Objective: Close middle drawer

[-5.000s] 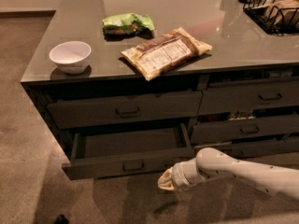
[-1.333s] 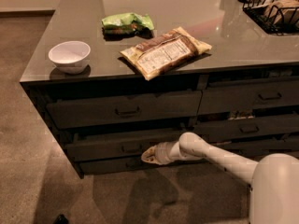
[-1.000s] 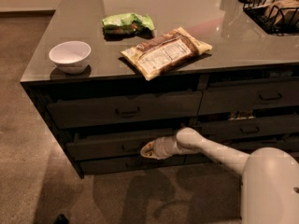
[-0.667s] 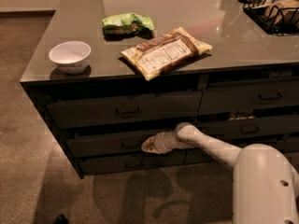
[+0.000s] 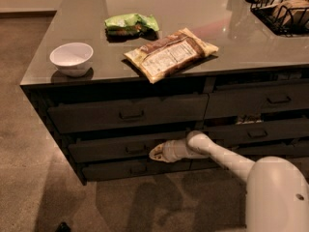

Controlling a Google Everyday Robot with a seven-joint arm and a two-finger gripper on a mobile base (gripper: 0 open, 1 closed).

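Note:
The middle drawer [image 5: 106, 149] is a wide dark-grey drawer in the left column of the counter, between a taller top drawer [image 5: 128, 112] and the lowest drawer [image 5: 130, 169]. Its front sits nearly flush with the drawers above and below. Its small bail handle [image 5: 135, 149] is just left of my gripper. My gripper [image 5: 155, 153] is at the end of the white arm, just in front of the right part of the middle drawer's front.
On the counter top are a white bowl [image 5: 71, 58], a green snack bag [image 5: 130, 23], a brown chip bag [image 5: 170, 54] and a black wire basket [image 5: 282, 11]. The right-hand drawers [image 5: 258, 132] stand slightly ajar. Bare brownish concrete floor lies around the counter.
The middle drawer was pulled well out five seconds ago; it has slid in almost flush. My gripper has moved left and down along with its front.

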